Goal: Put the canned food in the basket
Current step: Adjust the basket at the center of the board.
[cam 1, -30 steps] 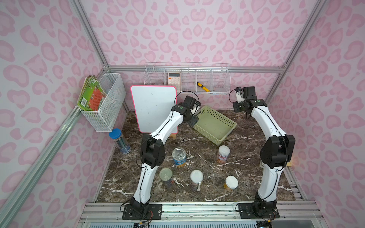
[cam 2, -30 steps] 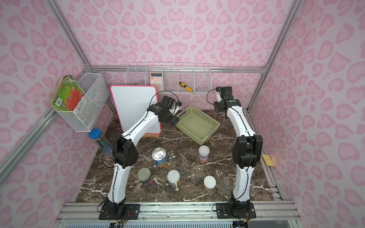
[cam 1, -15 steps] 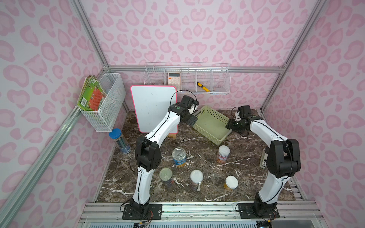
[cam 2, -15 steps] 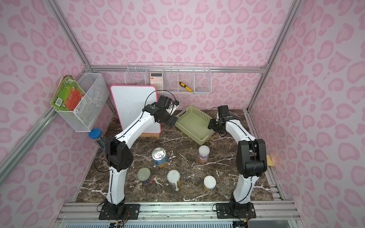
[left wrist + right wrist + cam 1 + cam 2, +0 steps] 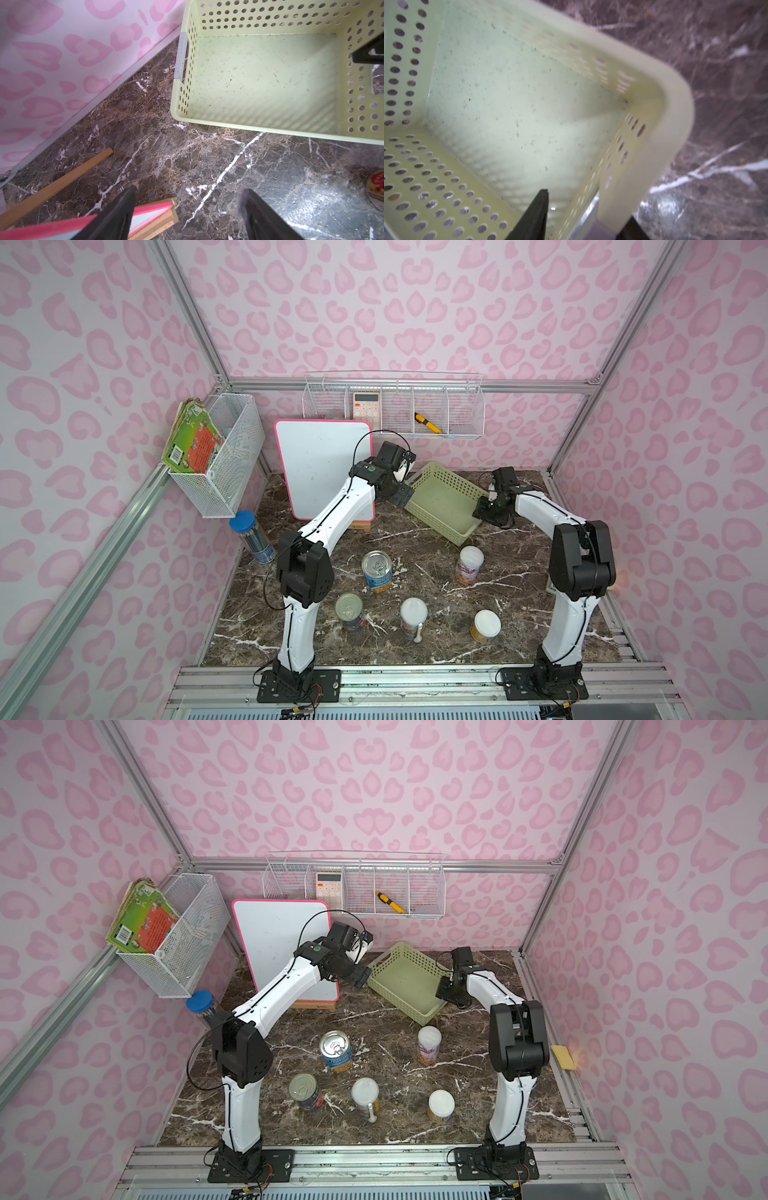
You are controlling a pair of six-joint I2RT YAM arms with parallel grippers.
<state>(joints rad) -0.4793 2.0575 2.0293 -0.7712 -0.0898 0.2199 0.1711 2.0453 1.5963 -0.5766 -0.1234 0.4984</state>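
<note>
The pale green basket (image 5: 445, 501) (image 5: 405, 979) stands empty at the back of the marble table. My right gripper (image 5: 482, 512) (image 5: 587, 204) straddles its right end wall at the handle, one finger inside and one outside; it is open, with a gap still showing at the inner finger. My left gripper (image 5: 401, 495) (image 5: 189, 191) hangs open and empty above the table by the basket's (image 5: 259, 79) left end. The canned food stands upright in front: a blue-yellow can (image 5: 377, 570), a dark can (image 5: 349, 610) and three white-lidded cans (image 5: 469, 564) (image 5: 413, 616) (image 5: 486, 624).
A pink-framed whiteboard (image 5: 322, 464) leans on a wooden stand behind the left arm. A clear tube with a blue lid (image 5: 245, 526) stands at the left wall. White wire baskets (image 5: 224, 456) (image 5: 395, 410) hang on the walls above the table.
The right arm has dropped from high at the back down to the basket's right end, and its jaws have narrowed over the wall. The left gripper has barely shifted.
</note>
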